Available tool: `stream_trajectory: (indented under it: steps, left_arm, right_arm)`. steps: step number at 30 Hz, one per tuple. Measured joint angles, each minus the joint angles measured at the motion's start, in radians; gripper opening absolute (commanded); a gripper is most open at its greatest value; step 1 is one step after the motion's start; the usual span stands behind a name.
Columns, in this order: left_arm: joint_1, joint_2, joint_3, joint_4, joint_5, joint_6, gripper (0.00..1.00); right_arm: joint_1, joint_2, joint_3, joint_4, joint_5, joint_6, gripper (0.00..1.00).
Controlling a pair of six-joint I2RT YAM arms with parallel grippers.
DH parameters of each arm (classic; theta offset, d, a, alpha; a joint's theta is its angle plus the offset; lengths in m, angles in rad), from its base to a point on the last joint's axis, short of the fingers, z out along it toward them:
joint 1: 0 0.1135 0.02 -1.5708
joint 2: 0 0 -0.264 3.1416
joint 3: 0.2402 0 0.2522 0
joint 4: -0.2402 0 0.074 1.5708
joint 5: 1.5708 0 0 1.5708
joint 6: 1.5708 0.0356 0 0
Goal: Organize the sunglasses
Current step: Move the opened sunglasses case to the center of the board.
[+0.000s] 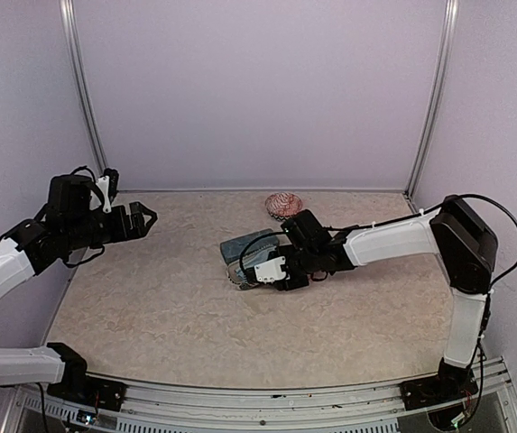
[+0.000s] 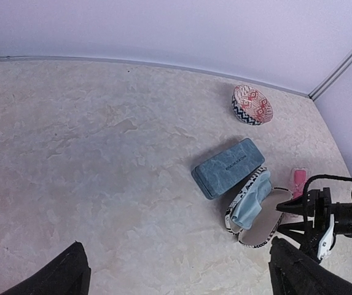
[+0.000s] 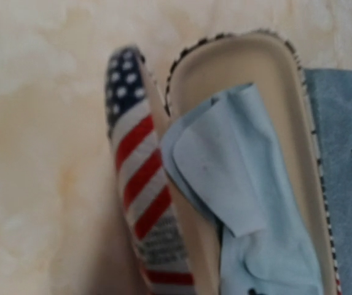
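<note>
Evidently little is done yet: the pink-red sunglasses [image 2: 298,181] lie on the table [image 2: 102,153] near its middle, just beside the open stars-and-stripes case [image 2: 263,228], which holds only a light blue cloth [image 2: 254,200]. The right end effector [image 2: 285,219] hovers over that case, seemingly spread and empty. The left end effector [image 1: 148,220] is released near the left edge. No second pair shows.

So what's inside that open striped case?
A crumpled light blue cloth lies in the cream-lined open case. Nothing else shows; anything under the cloth is hidden.
</note>
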Motion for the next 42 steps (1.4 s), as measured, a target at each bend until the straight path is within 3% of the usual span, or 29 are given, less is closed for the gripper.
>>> stream_trajectory:
  steps: [8, 15, 18, 28, 42]
  left_arm:
    - [0.002, -0.011, -0.009, 0.0, 0.015, 0.0, 0.99]
    - [0.007, -0.014, -0.018, 0.0, 0.021, 0.0, 0.99]
    - [0.008, -0.016, -0.019, 0.0, 0.022, 0.0, 0.99]
    - [0.008, -0.026, -0.02, 0.0, 0.026, -0.001, 0.99]
    - [0.008, -0.027, -0.031, 0.002, 0.071, -0.002, 0.99]
  right_arm:
    - [0.014, 0.05, 0.01, 0.045, 0.074, -0.035, 0.31]
    - [0.034, 0.05, 0.018, 0.042, 0.092, -0.019, 0.06]
    - [0.044, 0.05, 0.018, 0.027, 0.095, -0.002, 0.0]
    - [0.125, -0.01, -0.021, 0.002, 0.138, 0.095, 0.0]
    - [0.29, -0.14, -0.125, -0.115, 0.164, 0.483, 0.0]
